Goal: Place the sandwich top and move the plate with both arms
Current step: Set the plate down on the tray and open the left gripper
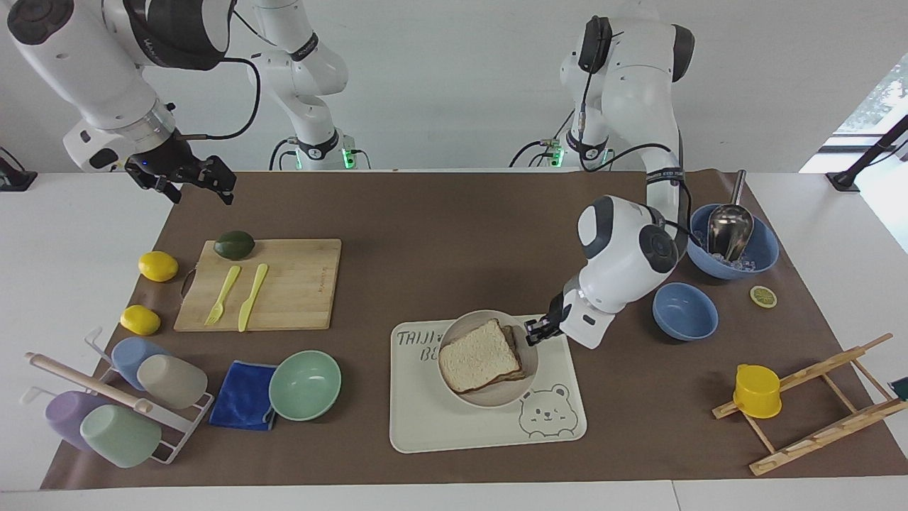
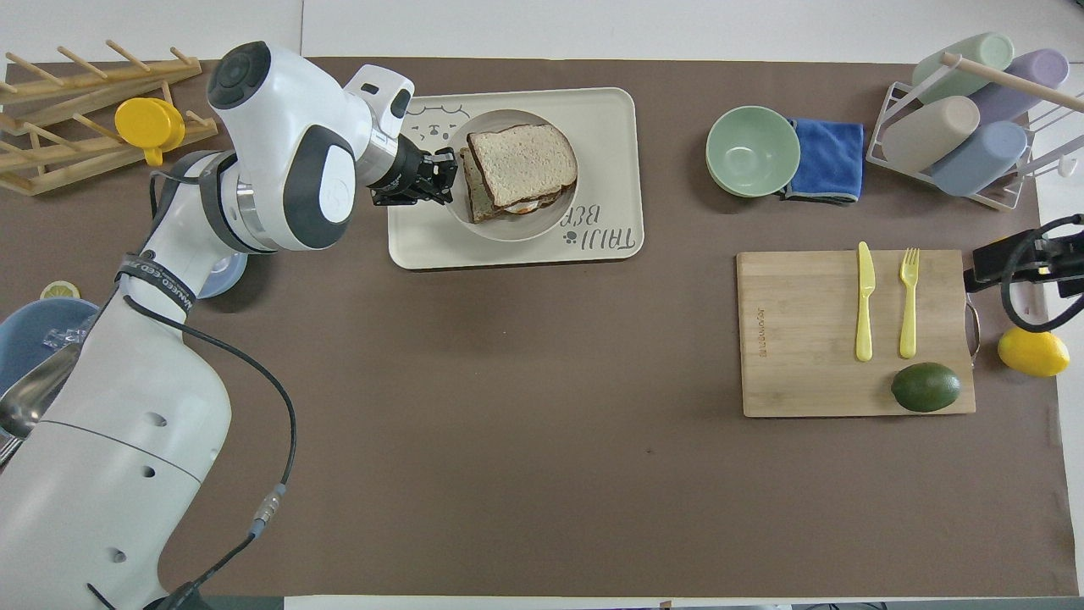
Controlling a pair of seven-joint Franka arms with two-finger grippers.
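The sandwich top (image 1: 477,355) (image 2: 522,154), a pale slice with a brown crust, lies on the stacked sandwich on the round cream plate (image 1: 489,399) (image 2: 508,229). The plate is over the middle of the cream bear tray (image 1: 454,433) (image 2: 610,110); I cannot tell whether it rests on it. My left gripper (image 1: 533,333) (image 2: 447,176) is shut on the plate's rim at the edge toward the left arm's end. My right gripper (image 1: 191,181) (image 2: 976,271) waits open in the air over the table's edge beside the cutting board, holding nothing.
A cutting board (image 1: 298,284) carries an avocado (image 1: 235,245), a yellow fork and a knife; two lemons (image 1: 157,266) lie beside it. Green bowl (image 1: 305,385), blue cloth and cup rack (image 1: 113,404) sit beside the tray; blue bowls (image 1: 684,311) and a wooden rack (image 1: 816,404) at the left arm's end.
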